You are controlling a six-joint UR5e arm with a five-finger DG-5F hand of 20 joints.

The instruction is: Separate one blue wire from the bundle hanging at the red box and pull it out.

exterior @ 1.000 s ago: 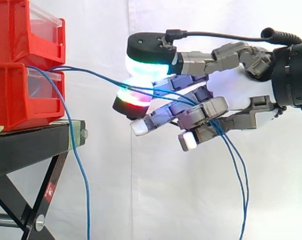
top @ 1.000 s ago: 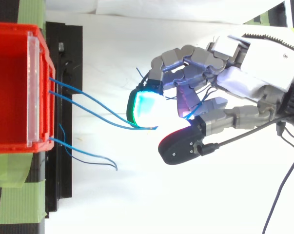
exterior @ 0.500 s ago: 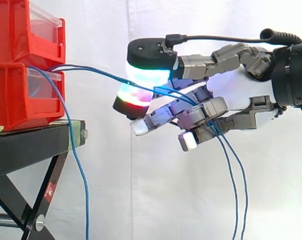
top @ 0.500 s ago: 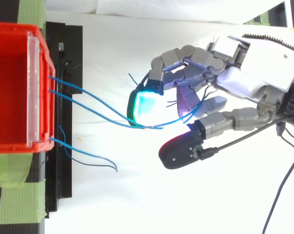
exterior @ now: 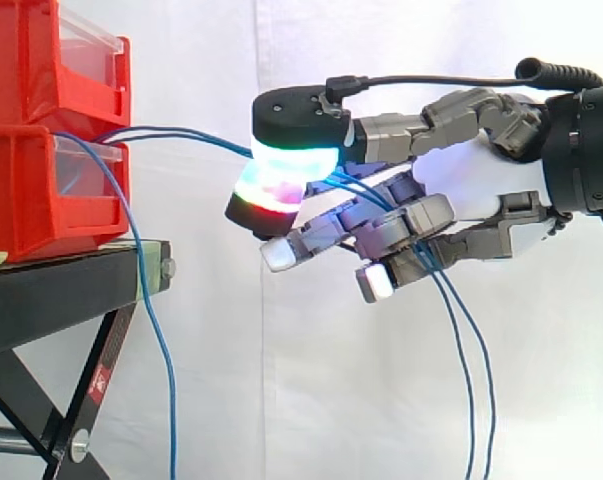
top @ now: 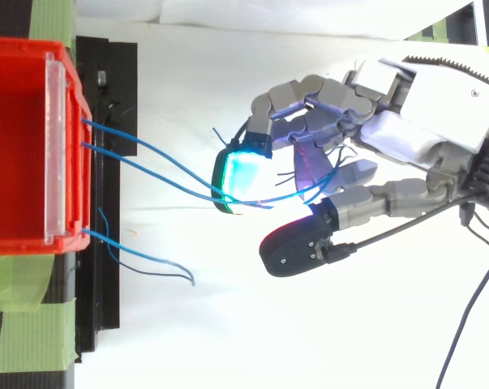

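Pinched mid-frame between glowing pads (exterior: 293, 165) of the hand (exterior: 466, 190): seemingly two thin blue wires (exterior: 181, 133) stretched from the red plastic box (exterior: 41, 190) at left.

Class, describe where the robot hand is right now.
Side view: the robot hand sits right of the red bins, level with them, blue wires running between its curled fingers.

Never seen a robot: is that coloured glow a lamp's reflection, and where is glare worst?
Side view: no reflection, the fingertips of the robot hand glow green to red; the white curtain evenly lit. Top view: one glows cyan, the white backdrop is glaringly bright, yet the blue wires stand out.
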